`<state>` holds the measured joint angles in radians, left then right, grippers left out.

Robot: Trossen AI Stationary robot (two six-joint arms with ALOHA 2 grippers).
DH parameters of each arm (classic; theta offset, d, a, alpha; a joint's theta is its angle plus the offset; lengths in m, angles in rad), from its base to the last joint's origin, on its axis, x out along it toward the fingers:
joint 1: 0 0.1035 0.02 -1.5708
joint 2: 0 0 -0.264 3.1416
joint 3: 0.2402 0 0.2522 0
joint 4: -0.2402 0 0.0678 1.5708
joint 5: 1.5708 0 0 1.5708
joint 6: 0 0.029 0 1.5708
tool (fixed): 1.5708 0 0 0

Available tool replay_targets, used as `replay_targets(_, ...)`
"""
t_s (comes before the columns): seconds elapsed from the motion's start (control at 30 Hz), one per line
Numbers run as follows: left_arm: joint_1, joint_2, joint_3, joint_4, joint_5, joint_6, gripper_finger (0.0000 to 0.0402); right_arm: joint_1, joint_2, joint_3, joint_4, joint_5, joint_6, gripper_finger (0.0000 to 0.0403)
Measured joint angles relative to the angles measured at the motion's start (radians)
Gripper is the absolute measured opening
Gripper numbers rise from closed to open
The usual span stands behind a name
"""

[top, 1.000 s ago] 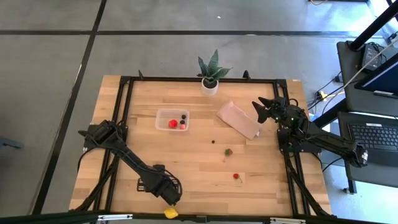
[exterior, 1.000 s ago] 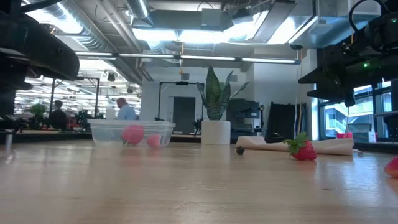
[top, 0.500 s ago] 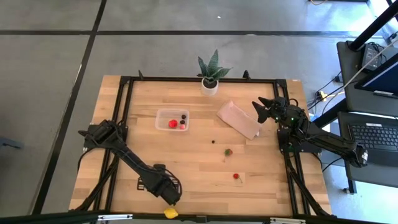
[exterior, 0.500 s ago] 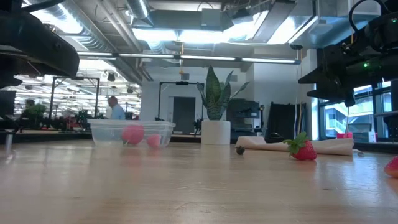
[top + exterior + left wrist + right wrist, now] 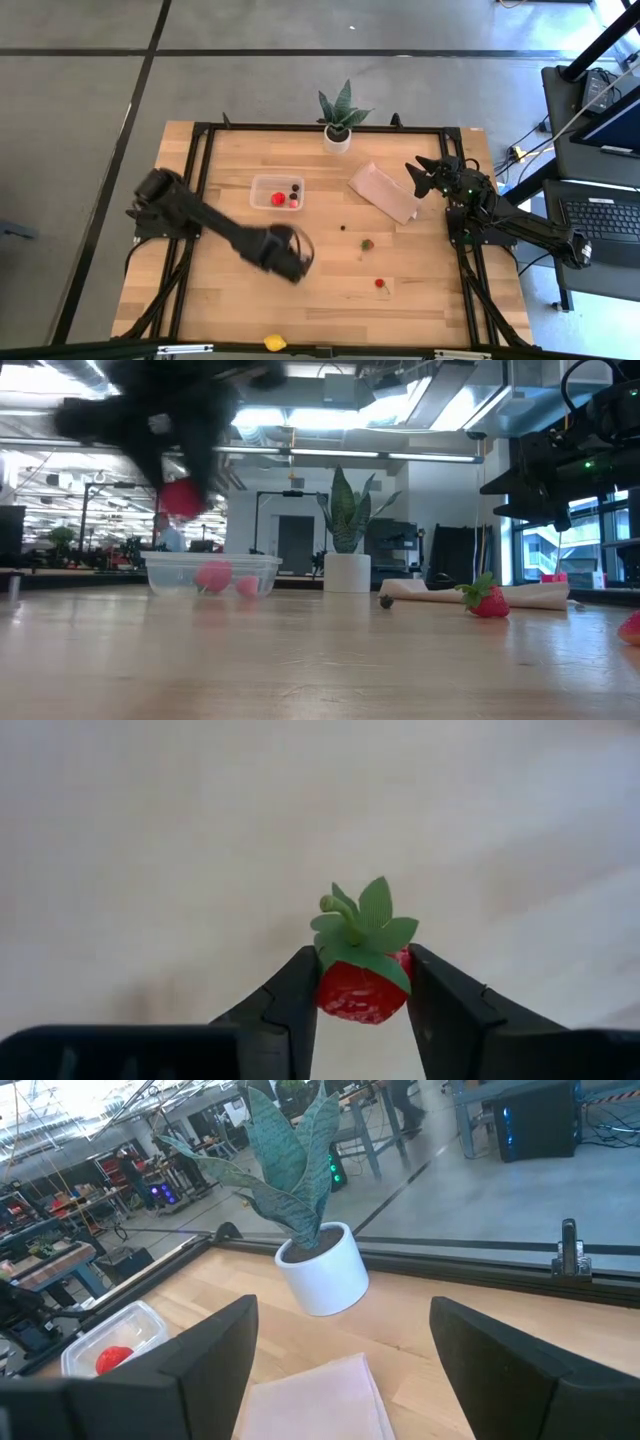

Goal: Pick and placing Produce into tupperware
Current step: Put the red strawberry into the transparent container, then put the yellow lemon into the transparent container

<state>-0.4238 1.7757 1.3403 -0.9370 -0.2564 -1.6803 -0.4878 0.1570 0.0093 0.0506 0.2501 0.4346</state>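
Note:
A red strawberry with a green leaf cap sits between the fingers of my left gripper, which is above the table's middle left, blurred. In the low view the red piece hangs well above the tabletop. The clear tupperware stands on the table beyond it and holds red pieces and two dark ones. A dark berry, two strawberries and a yellow piece lie loose on the wood. My right gripper waits open at the right edge. My left gripper pinches the strawberry's red body between its two fingers, one on each side. The fingers come steeply from above. The leaf cap sticks out past the fingertips. The strawberry is lifted clear of the table.
A flat tan sheet lies right of the tupperware, in front of my right gripper. A potted green plant stands at the far edge. The yellow piece lies right at the table's near edge. A black frame runs around the tabletop.
My left gripper has left the near edge beside the yellow piece. It has risen and swung toward the far edge and slightly right, now above the table's middle left. It carries the strawberry, which in the low view now shows high above the tupperware.

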Motion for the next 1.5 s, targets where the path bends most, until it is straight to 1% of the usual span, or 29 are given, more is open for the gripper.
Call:
replay_targets(0.13,0.128,-0.110,0.000,-0.016,-0.122,0.223,0.0126,0.000,0.000,0.000,0.000,0.000,0.006,0.0297)
replay_targets(0.23,0.231,-0.184,0.000,-0.021,-0.175,0.380,0.0135,0.000,0.000,0.000,0.000,0.000,0.007,0.0297)
replay_targets(0.4,0.386,-0.236,0.001,-0.022,-0.186,0.573,0.0120,0.000,0.000,0.000,0.000,0.000,0.008,0.0297)
replay_targets(0.5,0.450,-0.235,0.001,-0.022,-0.152,0.645,0.0119,0.000,0.000,0.000,0.000,0.000,0.009,0.0297)
replay_targets(0.57,0.480,-0.220,0.002,-0.021,-0.131,0.676,0.0120,0.000,0.000,0.000,0.000,0.000,0.009,0.0297)
replay_targets(0.73,0.534,-0.159,0.001,-0.032,-0.071,0.727,0.0137,0.000,0.000,0.000,0.000,0.000,0.010,0.0297)
replay_targets(0.93,0.554,-0.060,0.001,-0.033,-0.033,0.773,0.0119,0.000,0.000,0.000,0.000,0.000,0.010,0.0297)
replay_targets(1.03,0.562,-0.016,0.001,-0.034,-0.028,0.780,0.0119,0.000,0.000,0.000,0.000,0.000,0.010,0.0297)
replay_targets(1.17,0.579,0.033,0.001,-0.036,0.001,0.823,0.0139,0.000,0.000,0.000,0.000,0.000,0.010,0.0297)
replay_targets(1.3,0.586,0.056,0.000,-0.038,0.021,0.827,0.0157,0.000,0.000,0.000,0.000,0.000,0.010,0.0297)
replay_targets(1.5,0.585,0.051,0.000,-0.039,0.005,0.828,0.0166,0.000,0.000,0.000,0.000,0.000,0.008,0.0297)
